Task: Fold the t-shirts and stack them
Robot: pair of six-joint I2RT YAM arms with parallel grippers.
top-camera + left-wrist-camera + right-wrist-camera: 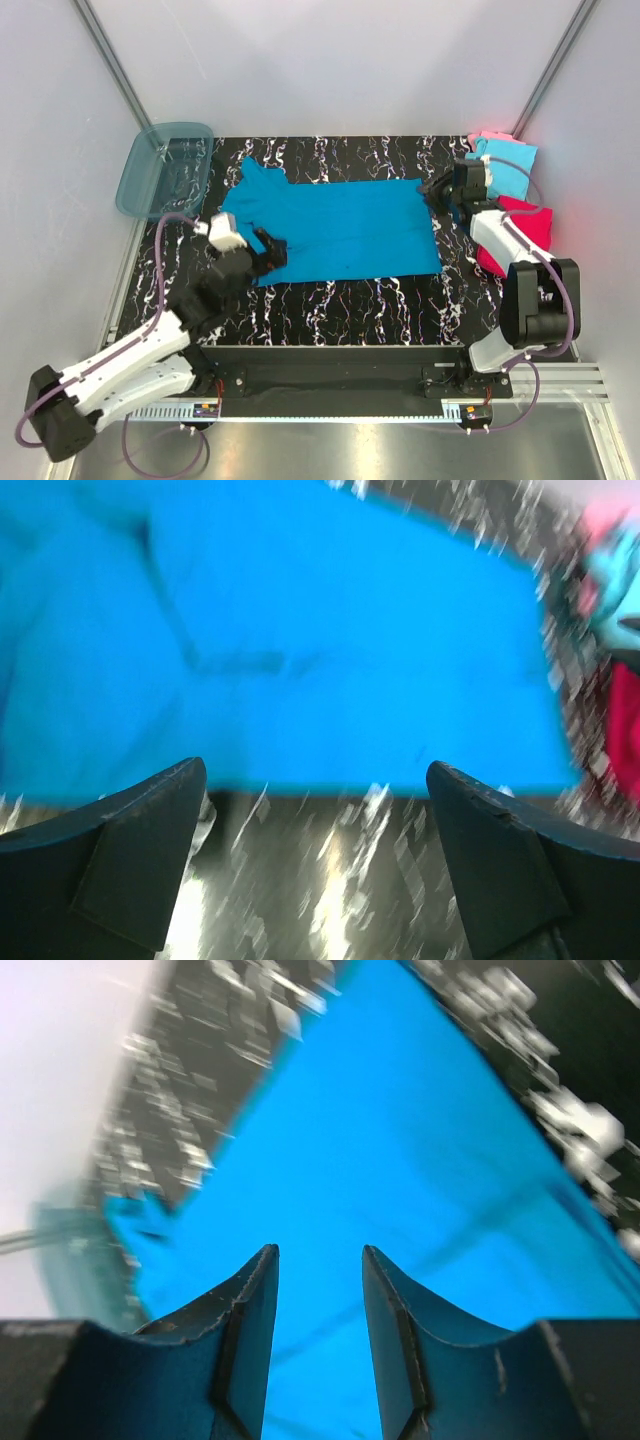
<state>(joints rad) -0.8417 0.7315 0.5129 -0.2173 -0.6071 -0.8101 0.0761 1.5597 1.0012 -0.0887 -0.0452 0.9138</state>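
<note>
**Inspector:** While the blue shirt (340, 225) lies spread in the middle of the worktop (380, 310), which hand is placed to take it?

**Assessor:** Both hands, at opposite corners. The shirt's long axis runs left to right. Its rumpled end points toward the tub (165, 170) at far left, and its straight edge faces right. The left hand (272, 252) sits at the near-left corner, with the cloth ahead and to its right. The right hand (435, 190) sits at the far-right corner, with the cloth stretching away to its left.

**Inspector:** State of each hand?

**Assessor:** On the left hand the fingers (150, 850) are spread wide with nothing between them. The near hem lies just beyond the tips, and bare worktop shows beneath. On the right hand the jaws are apart by a narrow gap, poised over the cloth. No fold appears pinched, though that view is blurred.

**Inspector:** Which is nearer?

**Assessor:** I judge them about equal, each at its own corner. Any fold across the long axis will depend on the right hand carrying its end toward the left.

**Inspector:** The remaining shirts?

**Assessor:** The cyan shirt (512, 170), pink shirt (490, 136) and red shirt (530, 225) are heaped at the right edge beside the right arm, clear of the blue one.
</note>
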